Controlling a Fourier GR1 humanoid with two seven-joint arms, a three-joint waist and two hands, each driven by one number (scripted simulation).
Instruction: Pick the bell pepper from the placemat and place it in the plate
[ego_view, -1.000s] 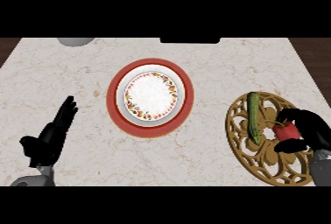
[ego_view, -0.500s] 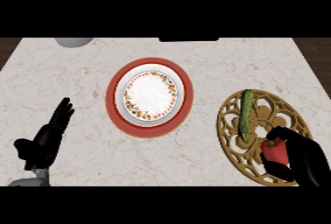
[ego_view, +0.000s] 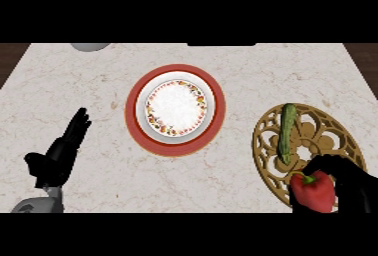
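Left hand (ego_view: 59, 157) rests well left of the round white plate with red rim (ego_view: 176, 109), fingers straight and apart, on the pale marble surface (ego_view: 96, 80). Right of the plate: round gold openwork placemat (ego_view: 269, 145) w/ a long green cucumber (ego_view: 286, 131) on it. Right hand (ego_view: 347, 182), fingers curled round the red bell pepper (ego_view: 313, 191), at the placemat's lower edge.
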